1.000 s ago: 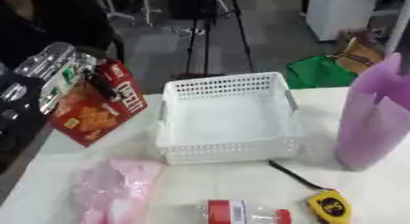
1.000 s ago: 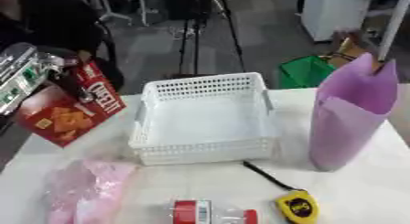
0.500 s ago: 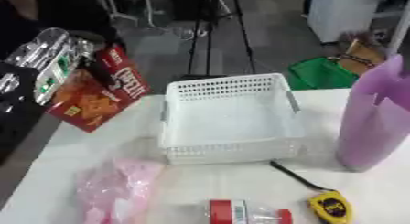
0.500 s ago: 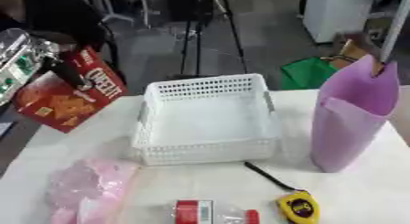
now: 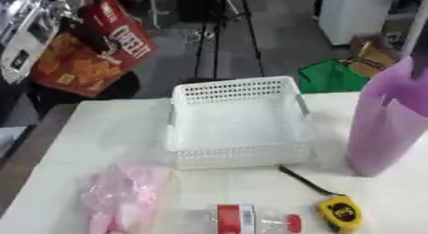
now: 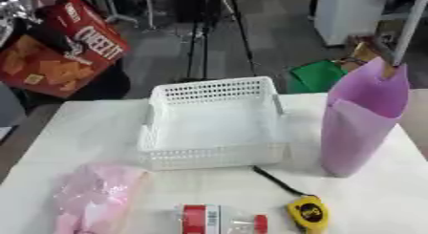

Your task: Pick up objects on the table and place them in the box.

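My left hand, silver and black, is high at the upper left, beyond the table's edge. Its dark fingers curl across the face of a red cracker box, which hangs tilted in the air, left of and behind the white slatted basket. The basket stands in the middle of the table with nothing in it. On the near part of the table lie a pink plastic bag, a clear bottle with a red label and a yellow tape measure. My right hand shows at the top of the purple bag in both views.
A tall purple bag stands upright at the right, close to the basket. The tape measure's black strap runs toward the basket's front corner. Beyond the table are a green bag on the floor and a tripod.
My left hand has lifted the cracker box higher and slightly away from the basket. The other things on the table have not moved.
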### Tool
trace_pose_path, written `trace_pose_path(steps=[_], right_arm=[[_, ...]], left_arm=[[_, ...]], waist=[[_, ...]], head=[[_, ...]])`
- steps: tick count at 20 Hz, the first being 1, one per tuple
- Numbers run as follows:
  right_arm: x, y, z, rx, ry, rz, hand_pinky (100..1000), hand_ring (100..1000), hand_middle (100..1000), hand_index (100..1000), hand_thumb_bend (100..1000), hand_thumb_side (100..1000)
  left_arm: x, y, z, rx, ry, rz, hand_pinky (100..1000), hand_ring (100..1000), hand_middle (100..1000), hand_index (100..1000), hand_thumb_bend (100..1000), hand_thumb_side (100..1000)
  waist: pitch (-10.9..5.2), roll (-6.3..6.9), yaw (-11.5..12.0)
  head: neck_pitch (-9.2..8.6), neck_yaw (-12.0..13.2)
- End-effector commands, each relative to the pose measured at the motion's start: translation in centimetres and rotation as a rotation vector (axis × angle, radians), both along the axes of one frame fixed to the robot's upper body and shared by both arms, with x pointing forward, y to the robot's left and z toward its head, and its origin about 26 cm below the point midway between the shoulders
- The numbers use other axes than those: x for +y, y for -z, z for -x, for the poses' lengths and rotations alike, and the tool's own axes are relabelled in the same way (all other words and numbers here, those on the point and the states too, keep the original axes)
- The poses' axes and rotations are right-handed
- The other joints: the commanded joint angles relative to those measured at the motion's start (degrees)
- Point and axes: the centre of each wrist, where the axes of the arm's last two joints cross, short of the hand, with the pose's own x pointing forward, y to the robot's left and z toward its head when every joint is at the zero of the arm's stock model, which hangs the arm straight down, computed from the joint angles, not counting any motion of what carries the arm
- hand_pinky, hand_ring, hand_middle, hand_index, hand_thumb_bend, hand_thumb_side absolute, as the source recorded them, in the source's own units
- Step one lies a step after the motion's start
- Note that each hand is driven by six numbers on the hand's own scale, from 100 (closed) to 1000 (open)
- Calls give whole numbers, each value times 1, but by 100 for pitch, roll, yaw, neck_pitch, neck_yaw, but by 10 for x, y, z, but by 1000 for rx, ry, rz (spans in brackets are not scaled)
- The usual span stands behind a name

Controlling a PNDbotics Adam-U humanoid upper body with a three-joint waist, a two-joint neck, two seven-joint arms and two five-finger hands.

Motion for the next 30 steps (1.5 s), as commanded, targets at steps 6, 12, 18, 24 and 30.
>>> trace_pose_path(steps=[6, 12, 18, 24, 30], right_arm=[[1, -11, 4, -20, 9, 33, 751, 755, 711, 696, 100, 795], [2, -10, 3, -17, 9, 29, 751, 755, 711, 696, 100, 795], [2, -10, 3, -16, 4, 26, 751, 755, 711, 695, 100, 795], [3, -10, 3, -16, 1, 20, 751, 756, 710, 695, 100, 796], [3, -10, 2, -18, -6, 15, 750, 755, 709, 693, 100, 796]], left_arm=[[-17, -33, 34, -80, 38, 45, 615, 578, 399, 513, 111, 360], [-47, -40, 46, -138, 129, 6, 617, 575, 391, 507, 100, 361], [-80, -42, 59, -185, 236, -51, 618, 579, 396, 512, 111, 348], [-94, -39, 65, -195, 295, -63, 616, 575, 390, 507, 100, 356], [-113, -30, 58, -153, 336, -31, 614, 575, 393, 508, 100, 366]], waist=[[-171, -22, 31], [-181, -10, 8], [-176, 5, -55], [-169, 18, -103], [-165, 22, -147]], head=[[57, -67], [61, -48], [61, -298], [32, -560], [-8, -616]])
